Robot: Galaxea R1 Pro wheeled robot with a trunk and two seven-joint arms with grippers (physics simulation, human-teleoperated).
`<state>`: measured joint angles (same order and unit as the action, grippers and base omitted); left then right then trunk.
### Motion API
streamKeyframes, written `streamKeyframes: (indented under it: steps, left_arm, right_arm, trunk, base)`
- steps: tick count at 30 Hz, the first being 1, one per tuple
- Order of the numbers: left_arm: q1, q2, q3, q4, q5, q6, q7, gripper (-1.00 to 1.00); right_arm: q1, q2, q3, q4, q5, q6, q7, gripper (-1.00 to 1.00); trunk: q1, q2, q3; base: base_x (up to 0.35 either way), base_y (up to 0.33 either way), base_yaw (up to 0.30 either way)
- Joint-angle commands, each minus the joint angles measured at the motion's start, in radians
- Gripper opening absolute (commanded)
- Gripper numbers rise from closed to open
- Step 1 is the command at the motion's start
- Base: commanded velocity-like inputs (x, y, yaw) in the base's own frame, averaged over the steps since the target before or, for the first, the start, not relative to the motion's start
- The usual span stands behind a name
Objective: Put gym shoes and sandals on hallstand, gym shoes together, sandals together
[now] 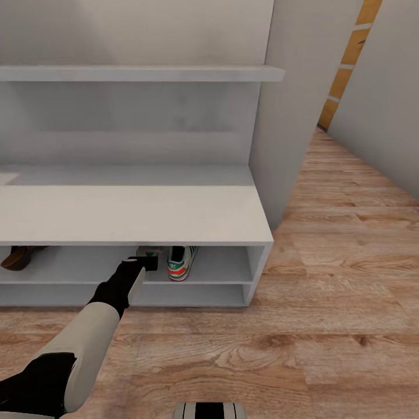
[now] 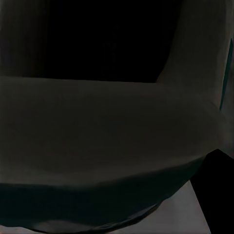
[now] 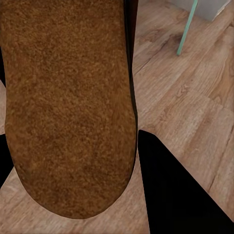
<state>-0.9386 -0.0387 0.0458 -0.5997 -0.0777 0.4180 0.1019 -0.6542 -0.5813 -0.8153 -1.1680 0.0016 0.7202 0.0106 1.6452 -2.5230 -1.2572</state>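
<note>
1. Against the corridor wall, the hallstand (image 1: 145,212) is the largest thing in the head view, a pale grey unit with 2 open shelves low down and the wood-plank floor (image 1: 326,291) in front of it.
2. Reaching from the lower left, the left arm (image 1: 87,337) puts the left gripper (image 1: 145,262) into the upper open shelf; I cannot tell whether its fingers are closed or apart, and the left wrist view is too dark to help.
3. On that same shelf, 1 gym shoe (image 1: 181,263) stands heel outward, and a second pale shoe (image 1: 149,251) sits just beside it at the gripper, so the sneaker pair looks nearly placed.
4. Further left on the shelf lies 1 brown sandal (image 1: 20,257).
5. The other sandal (image 3: 68,102) shows sole-first in the right wrist view, apparently clamped by the right gripper's fingers above the floor; it probably remains to be shelved beside its mate.
</note>
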Motion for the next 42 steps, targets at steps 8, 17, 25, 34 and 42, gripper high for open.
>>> streamKeyframes:
  steps: [8, 17, 25, 34, 42]
  left_arm:
    - [0.000, -0.001, 0.005, -0.002, -0.008, 0.005, -0.002, -1.00]
    - [0.000, -0.001, 0.005, -0.002, -0.008, 0.005, -0.002, -1.00]
    - [0.000, -0.001, 0.005, -0.002, -0.008, 0.005, -0.002, 1.00]
    - [0.000, 0.000, 0.005, -0.002, -0.008, 0.005, -0.002, 1.00]
    - [0.000, 0.000, 0.005, -0.002, -0.008, 0.005, -0.002, 1.00]
  right_arm:
    - [-0.001, 0.000, -0.001, -0.001, -0.003, 0.005, -0.001, -1.00]
    - [-0.001, 0.000, -0.001, -0.001, -0.003, 0.005, -0.001, -1.00]
    - [-0.001, 0.000, -0.001, -0.001, -0.003, 0.005, -0.001, -1.00]
    - [-0.001, 0.000, -0.001, -0.001, -0.003, 0.005, -0.001, -1.00]
    - [-0.001, 0.000, -0.001, -0.001, -0.003, 0.005, -0.001, -1.00]
  trunk:
    - [0.000, 0.000, -0.001]
    - [0.000, 0.000, -0.001]
    - [0.000, 0.000, -0.001]
    - [0.000, 0.000, -0.001]
    - [0.000, 0.000, -0.001]
  base:
    - [0.000, 0.000, 0.000]
    - [0.000, 0.000, 0.000]
    - [0.000, 0.000, 0.000]
    - [0.000, 0.000, 0.000]
    - [0.000, 0.000, 0.000]
